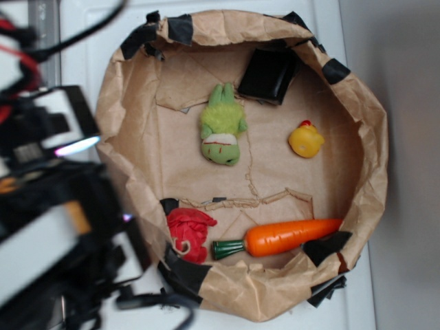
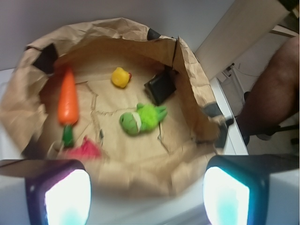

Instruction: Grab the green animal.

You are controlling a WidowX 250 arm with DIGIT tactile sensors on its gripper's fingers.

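Note:
The green animal point(image 1: 221, 127), a fuzzy light-green plush with a red stitched mouth, lies on the floor of a brown paper basin point(image 1: 137, 82), head toward the carrot side. The wrist view shows the green animal point(image 2: 140, 118) in mid-frame, well ahead of the gripper point(image 2: 147, 197). The jaws stand wide apart with nothing between them, outside the basin's near rim. In the exterior view the arm fills the left edge as a dark blur, and its fingers cannot be made out there.
Inside the basin lie a yellow rubber duck point(image 1: 306, 139), an orange carrot point(image 1: 289, 236), a red crumpled item point(image 1: 189, 232) and a black box point(image 1: 268, 73). The crumpled paper wall point(image 2: 192, 79) stands up all around. A person's leg point(image 2: 274, 89) is at the right.

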